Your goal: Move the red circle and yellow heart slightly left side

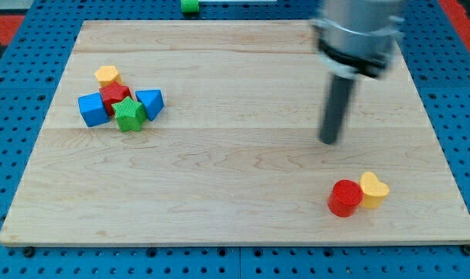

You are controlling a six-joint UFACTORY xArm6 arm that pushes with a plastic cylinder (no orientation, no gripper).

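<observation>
The red circle (344, 197) sits near the view's bottom right of the wooden board (235, 170). The yellow heart (374, 190) touches its right side. My tip (329, 141) is above and slightly left of the red circle in the view, apart from both blocks by a clear gap. The dark rod hangs from the grey arm at the view's top right.
A cluster sits at the view's upper left: a yellow block (108, 75), a red block (114, 95), a blue block (93, 109), a green star (129, 115) and a blue triangle (150, 102). A green block (190, 5) lies off the board at the view's top.
</observation>
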